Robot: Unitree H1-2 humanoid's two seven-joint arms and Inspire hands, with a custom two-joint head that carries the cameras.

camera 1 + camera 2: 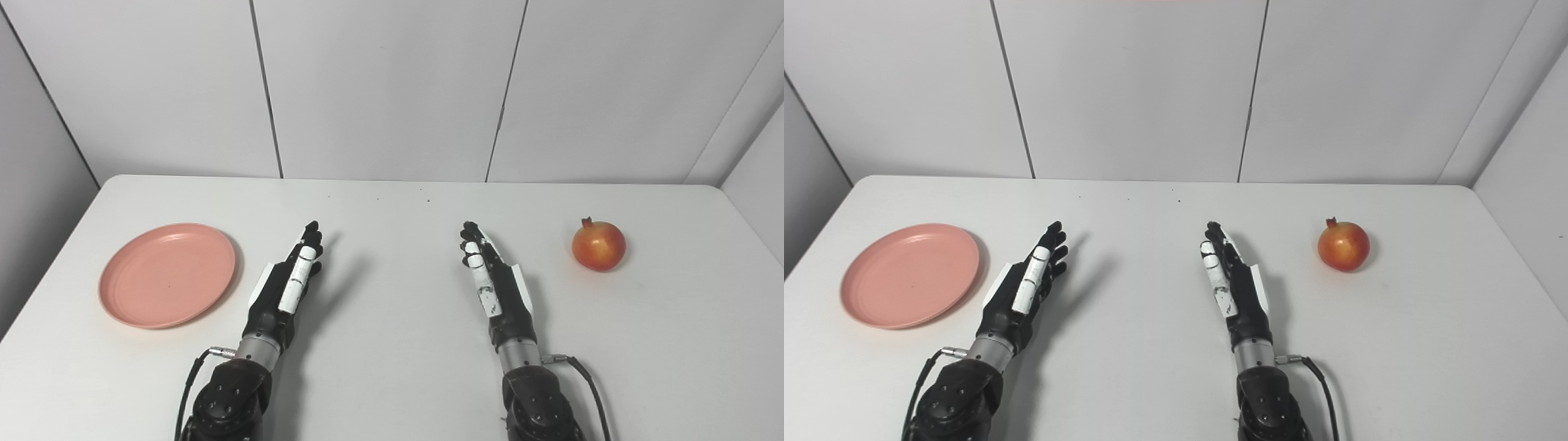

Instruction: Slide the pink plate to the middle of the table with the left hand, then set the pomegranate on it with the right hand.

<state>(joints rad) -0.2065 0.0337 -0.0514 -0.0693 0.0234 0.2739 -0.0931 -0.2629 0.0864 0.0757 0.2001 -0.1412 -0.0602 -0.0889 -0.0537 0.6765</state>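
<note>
The pink plate (167, 275) lies flat on the white table (392, 380) at the left of the frame, about at middle height, close to the left edge of the table. It has nothing on it. The pomegranate (599, 245) stands on the table at the right of the frame, a little higher than the plate, with its small crown pointing up and a little to the left. Plate and pomegranate are well apart, and both hands are between them.

The left hand (286, 285) is just to the right of the plate but does not touch it. Its fingers are straight and kept close together, pointing to the upper right of the frame, and it holds nothing. The right hand (493, 278) is right of the centre, well apart from the pomegranate. Its fingers are also stretched out and side by side, pointing to the upper left, and it is empty too. Both arms enter from the bottom edge, each with a black cable at the wrist.

Behind the table stand grey wall panels (392, 86).
</note>
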